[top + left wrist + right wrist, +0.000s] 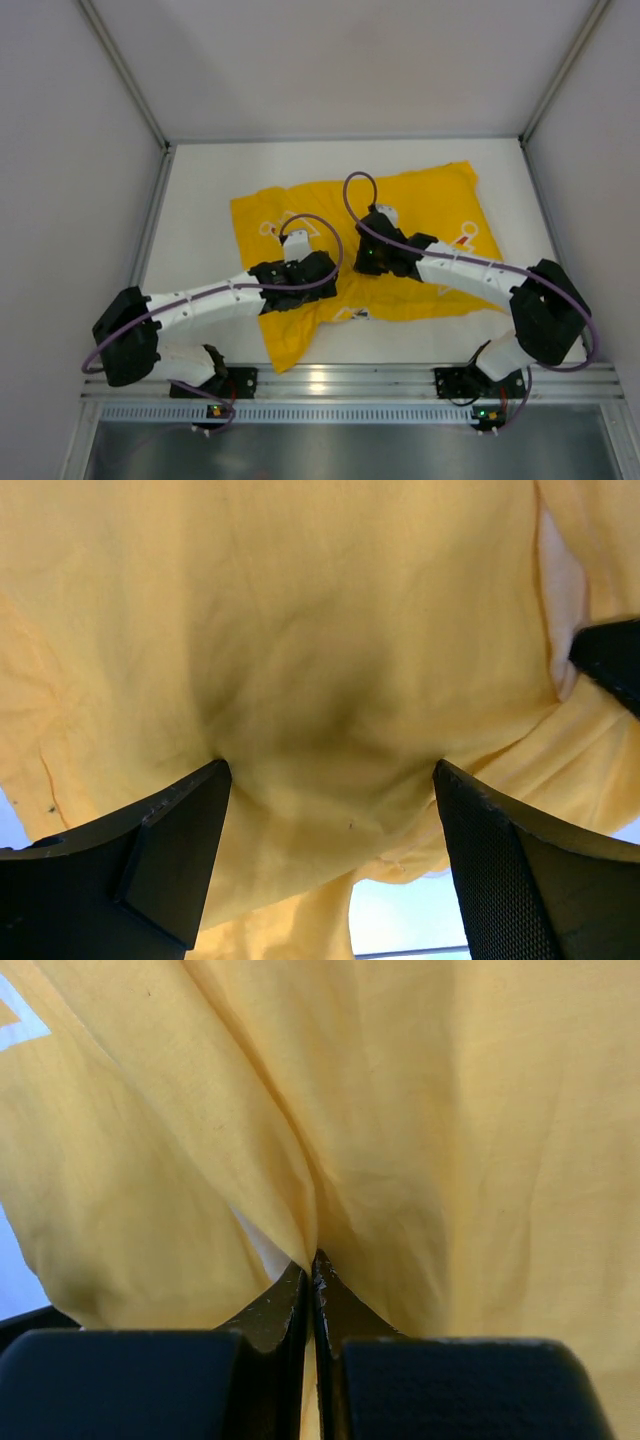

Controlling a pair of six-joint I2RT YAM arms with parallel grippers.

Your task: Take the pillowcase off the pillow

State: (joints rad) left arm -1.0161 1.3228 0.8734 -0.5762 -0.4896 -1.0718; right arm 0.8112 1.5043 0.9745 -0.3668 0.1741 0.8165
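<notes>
The right fingers (272, 1312) are pressed together, with a fold of the yellow pillowcase (430, 205) pinched between their tips. The left fingers (160, 850) are spread wide, and the cloth is seen bulging between them, not gripped. The pillowcase is laid crumpled across the middle of the white bench (200, 190), at the centre of the overhead view.

the top view looks steeply down from above and behind the arm bases (215, 385), which sit at the bottom of the frame, and takes in the whole table (190, 200) from afar. each wrist view looks along its own fingers from very close: the left gripper (332, 770) spans the lower corners, the right gripper (312, 1260) sits bottom centre. all three views share the pillowcase (430, 200), which nearly fills both wrist frames.
</notes>
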